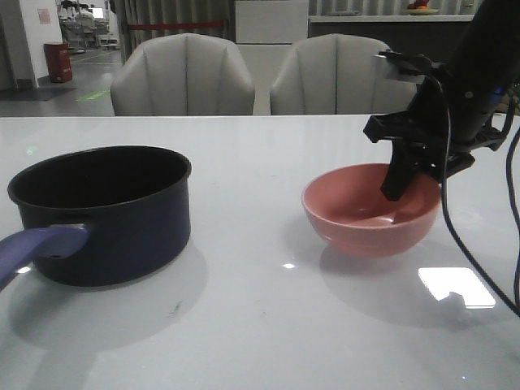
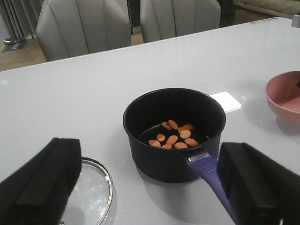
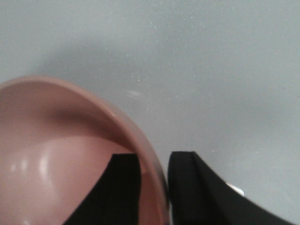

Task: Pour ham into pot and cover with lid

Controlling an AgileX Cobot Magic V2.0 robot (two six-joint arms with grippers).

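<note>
Navy-blue and round, the pot stands on the white table at the robot's left, its blue-purple handle pointing toward the robot. The left wrist view shows the ham, small orange-pink slices, lying on the pot's floor. A pink bowl sits upright well to the right of the pot and looks empty. The right gripper straddles the bowl's far-right rim, one finger inside and one outside, narrowly parted with the wall between them. The glass lid with its silver rim lies flat on the table just beside the pot, partly hidden by the left gripper, whose fingers are spread wide and hold nothing. Two grey chairs stand behind the table.
</note>
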